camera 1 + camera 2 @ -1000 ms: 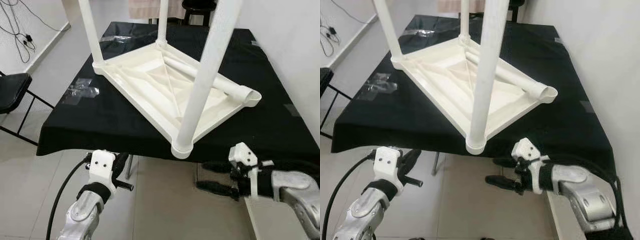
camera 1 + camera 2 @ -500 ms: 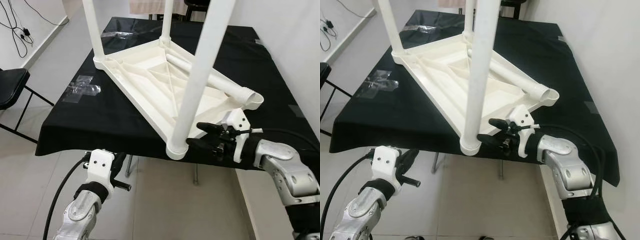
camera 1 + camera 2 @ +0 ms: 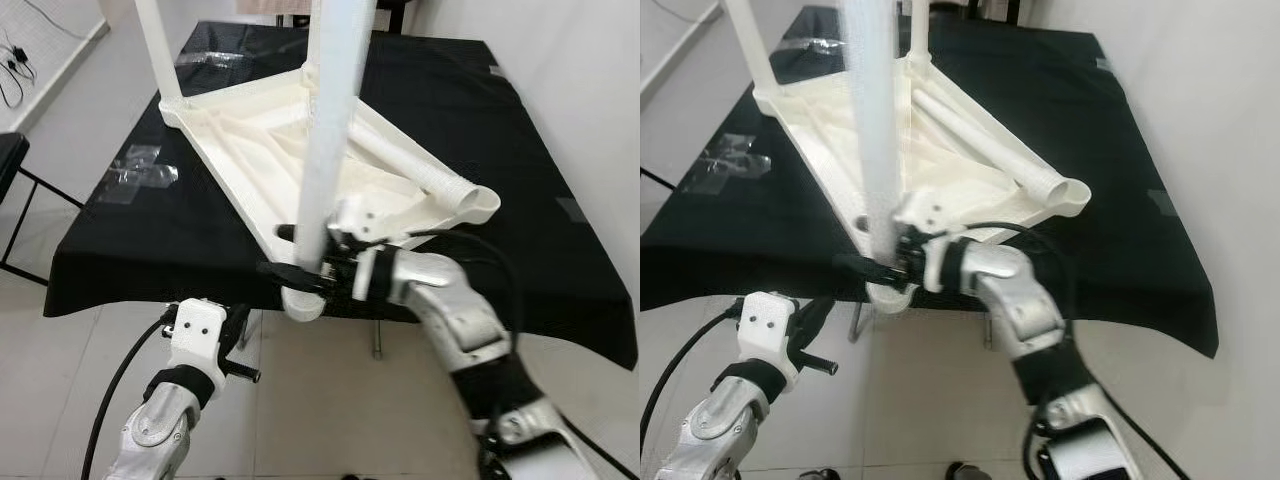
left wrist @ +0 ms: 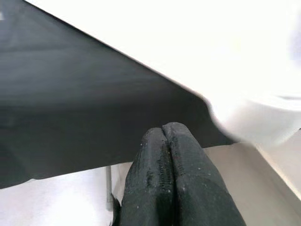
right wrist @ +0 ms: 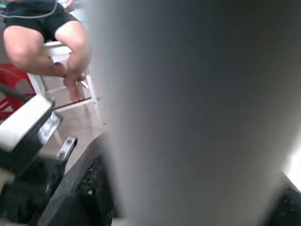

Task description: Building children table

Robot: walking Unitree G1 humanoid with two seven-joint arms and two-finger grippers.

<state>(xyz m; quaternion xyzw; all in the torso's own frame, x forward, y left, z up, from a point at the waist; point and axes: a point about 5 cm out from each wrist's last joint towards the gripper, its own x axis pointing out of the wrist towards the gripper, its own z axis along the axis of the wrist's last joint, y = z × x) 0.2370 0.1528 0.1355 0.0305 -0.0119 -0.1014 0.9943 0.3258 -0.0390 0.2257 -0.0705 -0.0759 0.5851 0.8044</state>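
While the white plastic children's table [image 3: 330, 160] lies upside down on the black-covered desk [image 3: 560, 250], its underside up and one corner overhanging the desk's near edge, we record our right claw [image 3: 300, 255] at the upright white tubular leg [image 3: 335, 120] seated in that near corner socket. The claw's two black fingers [image 3: 290, 272] stand one on either side of the leg just above the socket, spread around the tube; whether the pads actually press it we cannot tell. The leg's long axis runs vertically, and the claw meets it from the right side, crosswise. A loose white tube leg [image 3: 420, 170] lies flat across the underside toward the desk's right edge, its open end at the empty corner socket. Our left claw [image 4: 171, 169] hangs below the near edge of the desk, fingers pressed together, holding nothing; the right arm is plainly the nearer to the work. In our judgement the coming move depends on the grip staying square to the vertical leg. The leg's top is cut off by the frame, and the right wrist view is blurred, with a seated person's legs [image 5: 51, 42] behind.
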